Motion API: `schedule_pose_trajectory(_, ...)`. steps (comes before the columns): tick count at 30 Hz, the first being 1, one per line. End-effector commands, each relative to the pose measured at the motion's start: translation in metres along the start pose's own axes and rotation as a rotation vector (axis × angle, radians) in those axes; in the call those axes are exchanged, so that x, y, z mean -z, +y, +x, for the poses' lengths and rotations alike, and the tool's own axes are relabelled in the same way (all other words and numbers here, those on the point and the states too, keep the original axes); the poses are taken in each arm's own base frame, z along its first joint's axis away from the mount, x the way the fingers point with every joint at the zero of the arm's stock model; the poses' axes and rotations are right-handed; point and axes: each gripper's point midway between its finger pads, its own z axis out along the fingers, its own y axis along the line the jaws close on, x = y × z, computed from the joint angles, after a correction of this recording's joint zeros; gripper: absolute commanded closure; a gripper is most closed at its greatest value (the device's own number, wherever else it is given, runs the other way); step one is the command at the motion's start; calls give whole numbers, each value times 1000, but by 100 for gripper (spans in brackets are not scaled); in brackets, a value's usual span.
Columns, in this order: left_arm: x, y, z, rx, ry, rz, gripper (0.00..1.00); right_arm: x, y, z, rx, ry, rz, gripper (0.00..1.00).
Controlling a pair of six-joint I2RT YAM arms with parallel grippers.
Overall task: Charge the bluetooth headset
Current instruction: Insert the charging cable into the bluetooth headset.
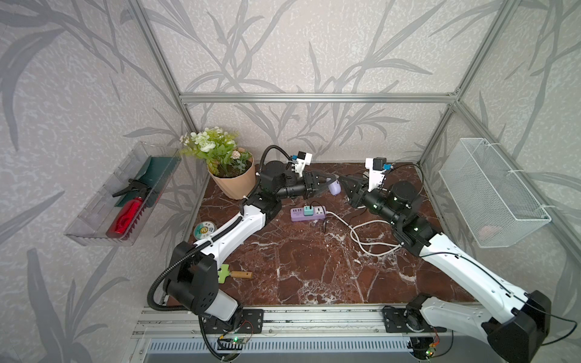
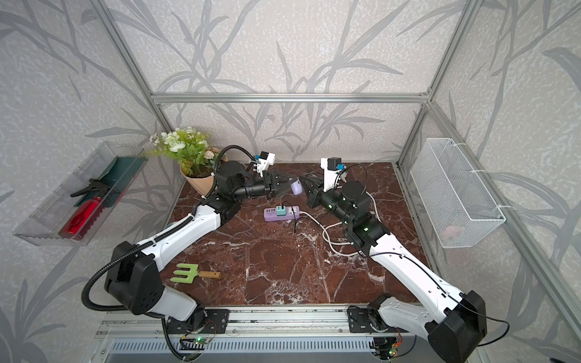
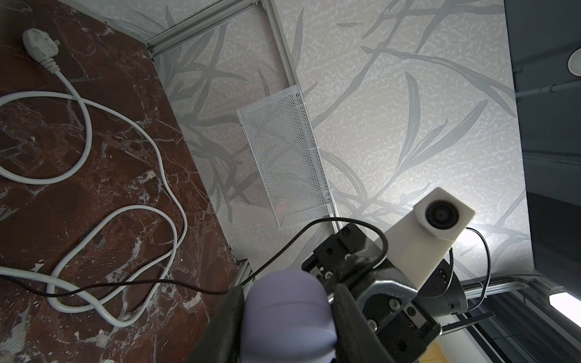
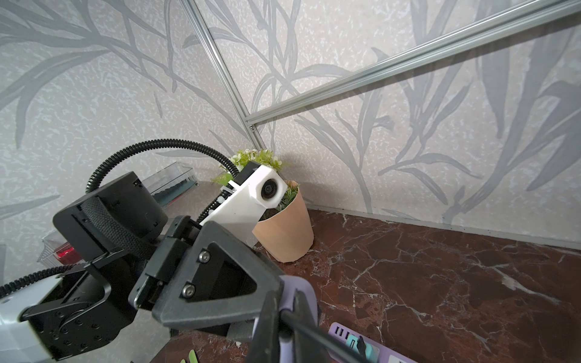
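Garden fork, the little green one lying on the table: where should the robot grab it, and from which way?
Probably the wooden handle, from straight above. The garden fork lies flat on the table, so only its top is free. The handle is a narrow straight stick, while the green prongs are wide and flat.

Both top views are bright and evenly lit, with soft shadows on the desk [image 1: 314, 276] and frame rails [image 1: 314, 98] bowing slightly toward the edges. In the left wrist view white glare flares beyond the left claw [image 3: 287, 317], whose near fingers [image 3: 220, 330] blur darkly.
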Motion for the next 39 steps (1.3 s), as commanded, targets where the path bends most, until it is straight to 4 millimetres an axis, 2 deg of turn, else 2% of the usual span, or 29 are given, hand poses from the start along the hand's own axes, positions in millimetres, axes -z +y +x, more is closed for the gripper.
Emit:
schedule_pose_trajectory(1, 3, -33, -6, -56, -21, 72, 94, 0, 0, 4, -15, -4, -8, 100)
schedule_pose_trajectory(16, 0, -28, -7, -39, -17, 73, 94, -2, 9, -2, -17, -16, -33, 100)
schedule_pose_trajectory(26, -2, -28, -7, -34, -8, 78, 94, -10, 14, 15, -32, 19, -42, 100)
schedule_pose_trajectory(32, 2, -33, -6, -52, -20, 75, 94, -8, 7, 17, -16, 16, -2, 100)
schedule_pose_trajectory(35, 4, -33, -6, -56, -22, 70, 94, -6, 5, 16, -11, 9, 8, 100)
schedule_pose_trajectory(39, 3, -30, -6, -52, -21, 68, 94, -1, 14, 2, -5, -15, -17, 100)
